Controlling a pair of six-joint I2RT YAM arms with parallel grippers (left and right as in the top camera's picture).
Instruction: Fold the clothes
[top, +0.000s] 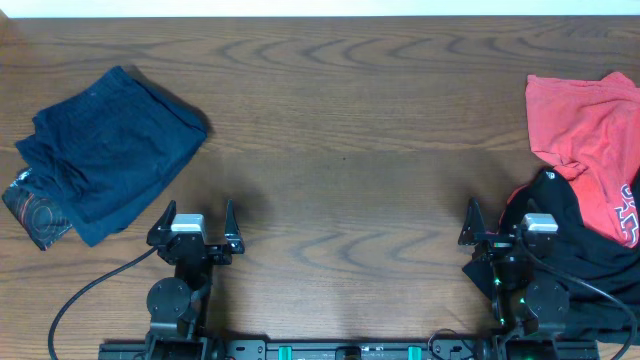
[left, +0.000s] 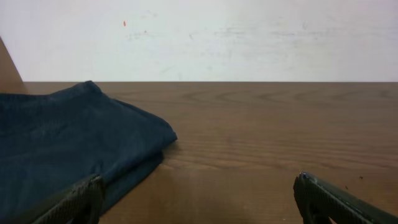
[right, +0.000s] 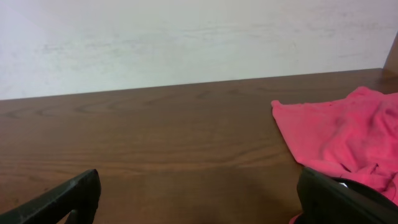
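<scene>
Two zones to tell apart on the brown wooden surface (top: 350, 130).

Left zone: locate the navy-blue cloth garment (top: 105, 150), lying as a flat, squared stack over a dark cloth piece with a red print (top: 30, 210). Treat as the finished pile, most likely placed at the edge to keep the middle free for folding.

Right zone: locate the crumpled red cloth shirt (top: 590, 120), overlapping a rumpled black garment (top: 585, 260) at the near edge. Treat both as unfolded stock awaiting work.

Check the left gripper (top: 198, 228): spread wide, holding nothing, parked raised at the front edge, near the navy-blue cloth garment but apart from it. Check the right gripper (top: 500, 232): likewise wide and empty, just beside the rumpled black garment; unable to tell from above whether touching it. Confirm in the wrist views: fingertips (left: 74, 199) at the lower corners, bare wood between.

Read the posture as a neutral rest between garments. Expect the next step to call for drawing one right-hand piece to the middle and spreading it flat. Watch for both overlapping pieces lifting together.
</scene>
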